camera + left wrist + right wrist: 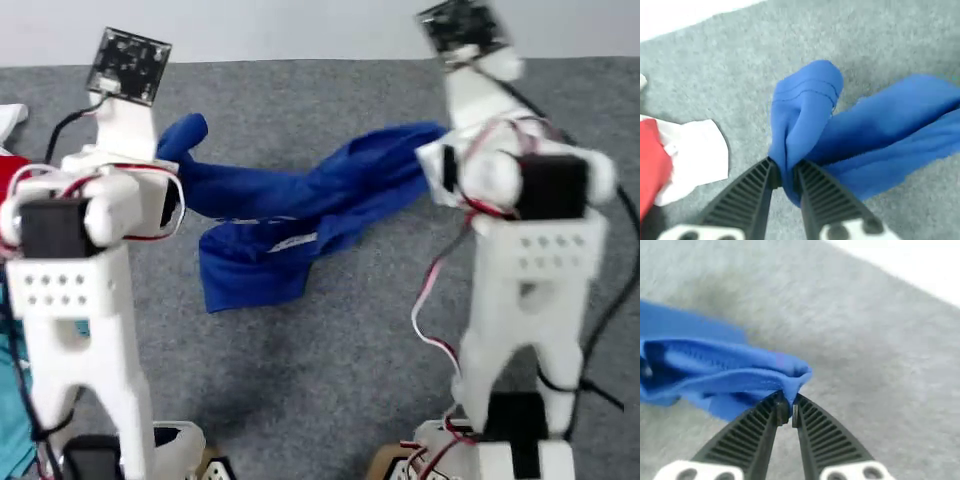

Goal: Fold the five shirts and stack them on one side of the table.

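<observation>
where the left gripper (785, 175) meets cloth, its two ribbed black jaws are pinched together on a bunched fold of the blue shirt (807, 117), and the fabric rises from between them into a rounded end with a stitched hem. the right gripper (786, 410) is clamped the same way on the blue shirt's (720, 375) other end, its jaws nearly meeting with a gathered edge squeezed between them.

in the high view the blue shirt (300, 205) stretches as a twisted band between the two arms, one end at the left arm (90, 230), the other at the right arm (520, 195), and a loose flap drops from the band's middle onto the grey table cover (330, 380). the shirt is crumpled, not folded.

past the blue shirt's left-arm end, and clear of the blue cloth, a white garment (697, 150) lies on the cover, with a red garment (650, 160) touching it on the side away from the blue shirt. farther from the blue shirt than either of these, a strip of teal cloth (12, 400) lies partly hidden by the left arm.
</observation>
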`<state>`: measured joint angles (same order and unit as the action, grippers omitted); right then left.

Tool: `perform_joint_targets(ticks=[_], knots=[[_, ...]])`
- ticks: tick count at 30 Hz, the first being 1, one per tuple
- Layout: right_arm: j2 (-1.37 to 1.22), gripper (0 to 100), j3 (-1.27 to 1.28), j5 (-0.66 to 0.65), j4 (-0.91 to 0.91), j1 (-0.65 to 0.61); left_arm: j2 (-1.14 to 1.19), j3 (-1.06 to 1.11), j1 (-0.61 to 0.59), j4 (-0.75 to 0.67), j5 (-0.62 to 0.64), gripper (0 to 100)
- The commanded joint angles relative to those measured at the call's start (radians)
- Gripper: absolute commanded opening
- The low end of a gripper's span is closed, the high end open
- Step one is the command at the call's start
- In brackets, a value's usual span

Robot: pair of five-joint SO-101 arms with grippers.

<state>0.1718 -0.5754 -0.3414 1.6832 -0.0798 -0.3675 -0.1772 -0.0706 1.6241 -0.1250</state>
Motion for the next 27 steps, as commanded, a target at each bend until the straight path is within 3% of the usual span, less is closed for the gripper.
perform_joint_targets(ticks=[1, 7, 14, 22, 27], knots=[[0.117, 0.9, -0.023, -0.006, -0.042, 0.073, -0.104, -0.044, 0.008, -0.031, 0.003, 0], [0.206, 0.9, -0.023, -0.006, -0.051, 0.097, -0.242, -0.042, 0.011, -0.144, 0.003, 0], [0.289, 0.9, -0.023, -0.008, -0.051, 0.101, -0.370, -0.039, 0.130, -0.244, 0.003, 0], [0.374, 0.9, -0.017, -0.043, -0.050, 0.101, -0.440, -0.033, 0.169, -0.117, 0.002, 0], [0.311, 0.9, 0.034, -0.041, -0.044, 0.101, -0.440, 0.111, 0.169, -0.031, 0.002, 0]])
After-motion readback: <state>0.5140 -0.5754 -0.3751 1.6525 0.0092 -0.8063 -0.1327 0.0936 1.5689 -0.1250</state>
